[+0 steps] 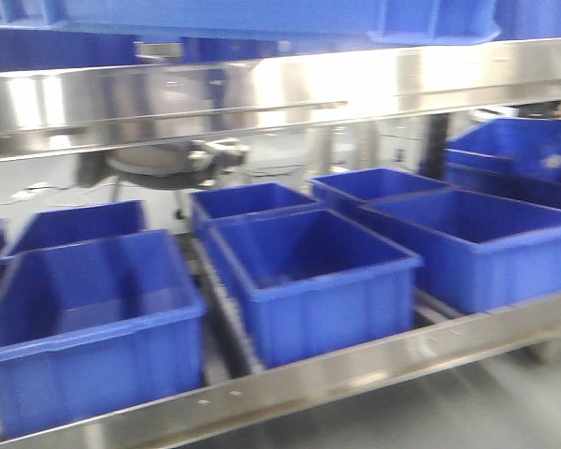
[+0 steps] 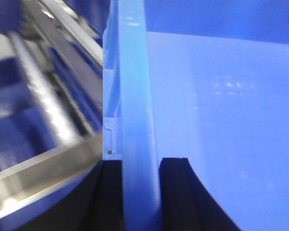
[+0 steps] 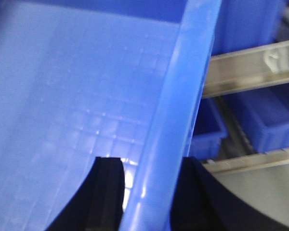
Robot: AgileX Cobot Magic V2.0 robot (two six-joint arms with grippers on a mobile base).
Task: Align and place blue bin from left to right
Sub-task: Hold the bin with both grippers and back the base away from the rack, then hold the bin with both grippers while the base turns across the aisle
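Black fingers (image 2: 111,197) of the left tool (image 2: 140,162) pinch the thick rim of the blue bin (image 2: 221,120), one inside the wall and one outside; the right tool (image 3: 151,163) clamps the bin's rim likewise. Seen from the front, this bin is just above the front edge of the upper steel shelf (image 1: 262,94), while darker blue bins (image 1: 309,271) stand in rows on the lower shelf (image 1: 355,365)

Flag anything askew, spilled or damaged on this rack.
Nothing stands out. The blue bin is held above the steel shelf rail, left gripper and right gripper each clamped on a rim. The lower bins sit upright and empty; blur hides fine damage.
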